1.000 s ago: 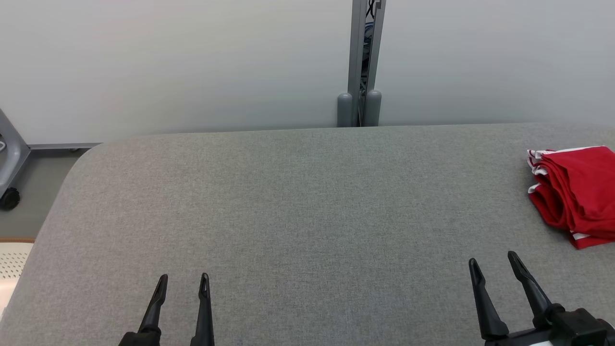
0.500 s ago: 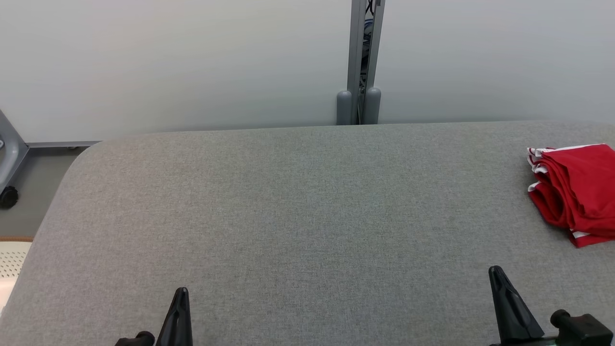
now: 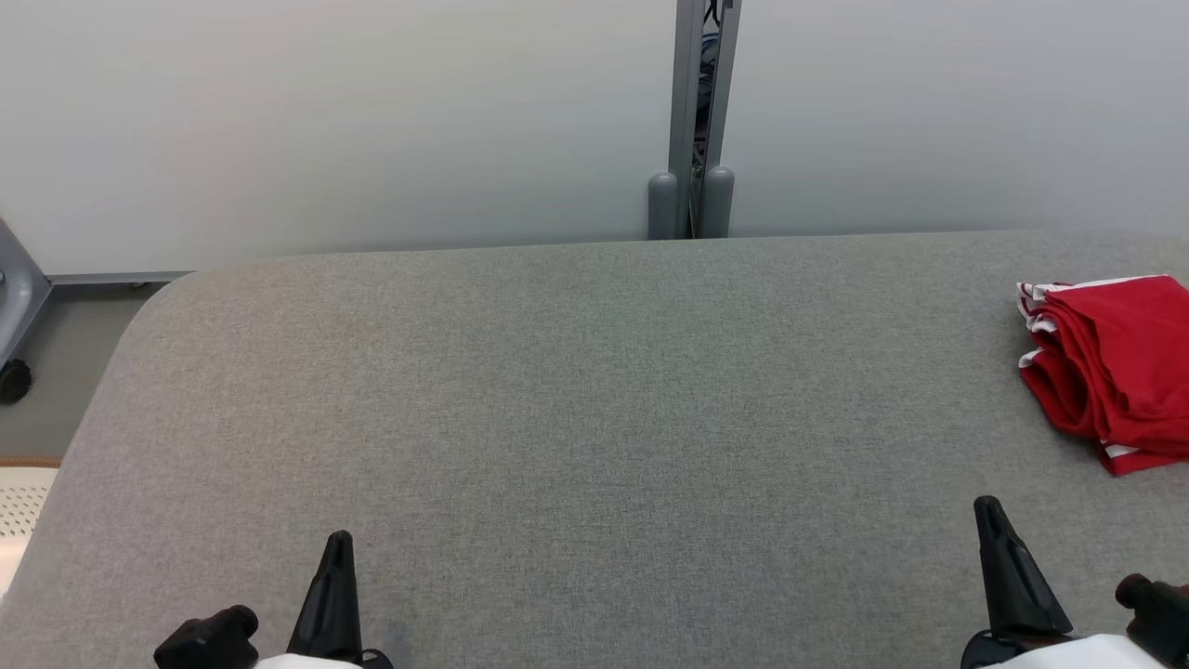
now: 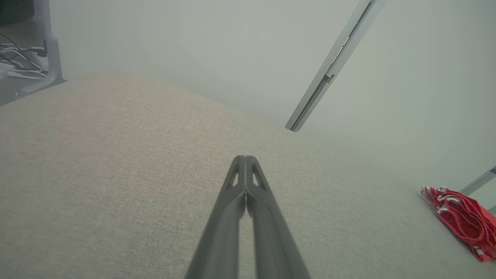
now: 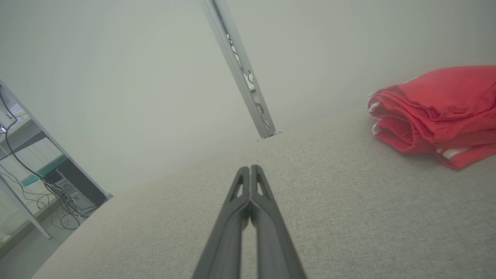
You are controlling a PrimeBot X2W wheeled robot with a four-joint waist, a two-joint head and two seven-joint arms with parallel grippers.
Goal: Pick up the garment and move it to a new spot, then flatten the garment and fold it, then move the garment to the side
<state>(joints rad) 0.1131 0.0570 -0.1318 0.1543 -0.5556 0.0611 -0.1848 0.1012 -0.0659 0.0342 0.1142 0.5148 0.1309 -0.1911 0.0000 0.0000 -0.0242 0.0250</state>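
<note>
Closed since a second earlier: fingers of the left gripper [image 3: 338, 541] and the right gripper [image 3: 988, 506], spread then, pressed tip to tip by this moment and pinching nothing. Hovered low over the bare grey fabric-covered table [image 3: 576, 390], at the near left and the near right.

Looked, by the lie of things, to be at or close to the end of the task: found the red garment [image 3: 1115, 372] already folded and set near the table's right edge, well apart from both grippers, nearer the right one. Judged pick-up, flattening, folding and the shift aside as done, with little left but clearing the arms.

Showed stacked, rounded folds facing the table's middle, white trim peeking out at the edges, and a fine knit surface; sat bulky rather than flat.
</note>
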